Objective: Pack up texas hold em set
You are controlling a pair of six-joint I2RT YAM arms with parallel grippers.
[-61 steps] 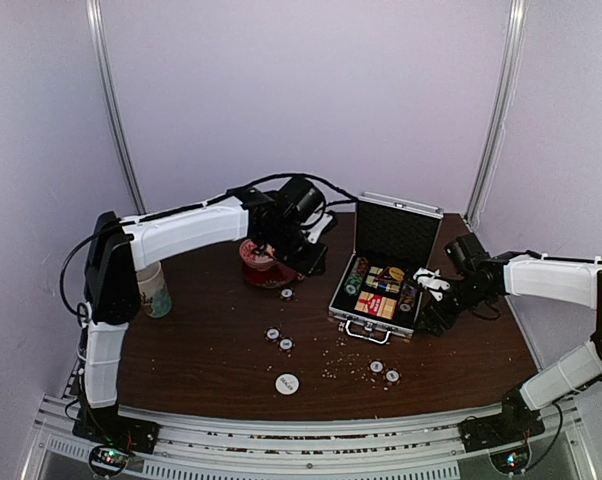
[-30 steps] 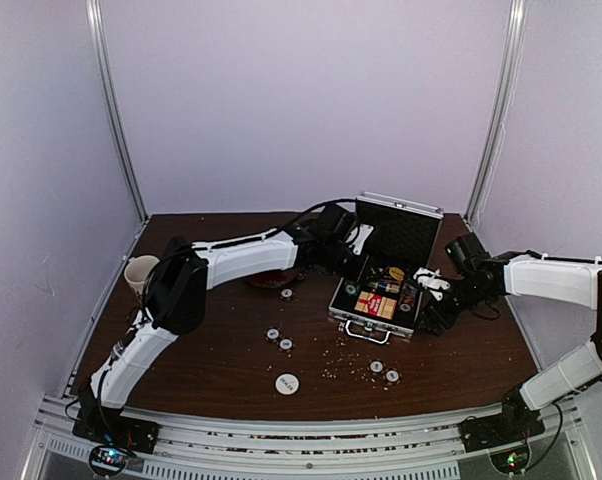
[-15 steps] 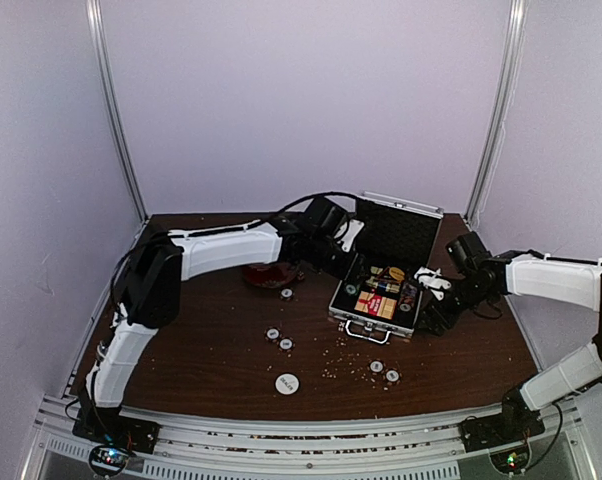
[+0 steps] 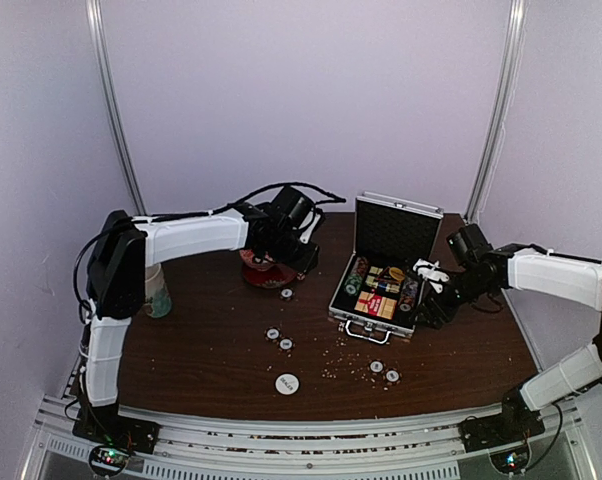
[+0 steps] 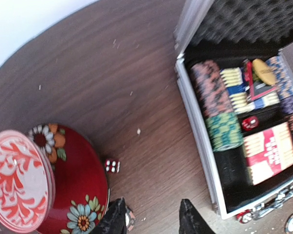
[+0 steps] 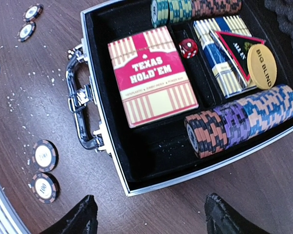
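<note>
My left gripper (image 5: 151,214) has swung back from the briefcase (image 4: 398,232) and now hangs left of it, over the red-white bowl (image 5: 20,180). Its fingers stand apart with nothing between them, tips aimed down at the table. A red die (image 5: 112,165) lies there just beside the bowl, and I judge that is my next pick. Loose chips (image 4: 272,334) and the white disc (image 4: 287,382) lie left of and in front of the briefcase, not yet packed. The briefcase stands open, lid upright, so things can drop in. The card box (image 6: 154,87) and chip rows (image 6: 241,117) sit inside. My right gripper (image 6: 149,214) hovers at the briefcase's right side, spread wide and empty, probably waiting its turn.
</note>
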